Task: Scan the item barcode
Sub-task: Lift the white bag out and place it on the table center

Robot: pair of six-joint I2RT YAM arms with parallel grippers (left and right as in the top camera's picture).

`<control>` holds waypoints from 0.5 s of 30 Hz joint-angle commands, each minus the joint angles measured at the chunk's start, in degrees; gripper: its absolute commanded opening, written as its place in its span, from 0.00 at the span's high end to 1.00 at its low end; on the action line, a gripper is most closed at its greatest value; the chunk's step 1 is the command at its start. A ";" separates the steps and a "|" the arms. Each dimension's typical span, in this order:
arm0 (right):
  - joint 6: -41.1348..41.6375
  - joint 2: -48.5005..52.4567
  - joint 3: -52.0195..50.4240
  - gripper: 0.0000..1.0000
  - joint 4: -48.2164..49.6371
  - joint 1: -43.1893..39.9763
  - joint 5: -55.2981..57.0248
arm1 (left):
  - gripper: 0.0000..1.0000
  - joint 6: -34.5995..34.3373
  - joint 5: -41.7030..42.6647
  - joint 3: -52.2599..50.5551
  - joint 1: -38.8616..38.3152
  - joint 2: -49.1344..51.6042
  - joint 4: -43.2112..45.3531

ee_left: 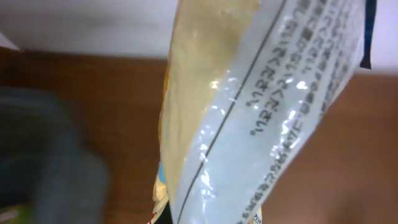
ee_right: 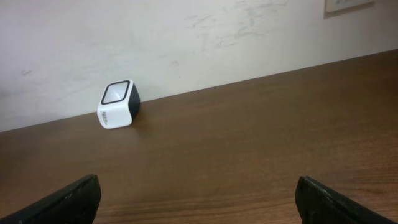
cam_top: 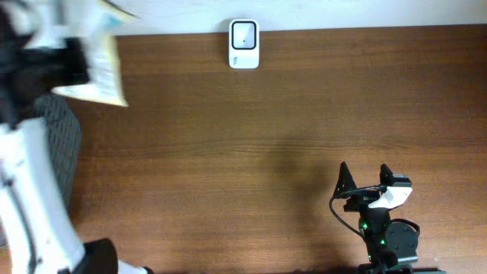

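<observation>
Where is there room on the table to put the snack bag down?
The bare middle of the table, between the scanner at the far edge and the open right hand near the front. The far right corner is bare. It's crowded at the left, where the left hand holds the snack bag.

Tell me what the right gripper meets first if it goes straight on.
Probably nothing on the table: the right gripper has a line that looks free to the wall; the scanner sits left of it.

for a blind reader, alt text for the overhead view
The left hand holds a snack packet at top left, left of the white scanner at the far edge of the table. The right hand sits open, bottom right.
</observation>
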 commanded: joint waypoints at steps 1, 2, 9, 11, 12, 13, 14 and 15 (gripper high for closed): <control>0.44 -0.37 -0.42 0.01 -0.22 -0.26 -0.11 | 1.00 5.73 3.72 -6.99 -8.92 4.87 -0.48; 0.44 -0.37 -0.42 0.01 -0.22 -0.26 -0.11 | 1.00 8.63 5.46 -9.90 -11.80 6.78 -0.37; 0.44 -0.37 -0.42 0.01 -0.22 -0.26 -0.11 | 1.00 14.29 6.49 -18.47 -22.25 21.05 0.50; 0.44 -0.37 -0.42 0.01 -0.22 -0.26 -0.11 | 1.00 14.82 6.49 -18.64 -23.78 25.27 0.26; 0.44 -0.37 -0.42 0.01 -0.22 -0.26 -0.11 | 1.00 14.95 6.47 -18.67 -24.39 27.15 0.24; 0.44 -0.37 -0.42 0.01 -0.22 -0.26 -0.11 | 1.00 14.93 6.51 -18.67 -24.79 28.39 0.28; 0.44 -0.37 -0.42 0.01 -0.22 -0.26 -0.11 | 1.00 14.93 6.51 -18.67 -25.16 29.46 0.28; 0.44 -0.37 -0.42 0.01 -0.22 -0.26 -0.11 | 1.00 14.93 6.51 -18.67 -25.46 30.42 0.26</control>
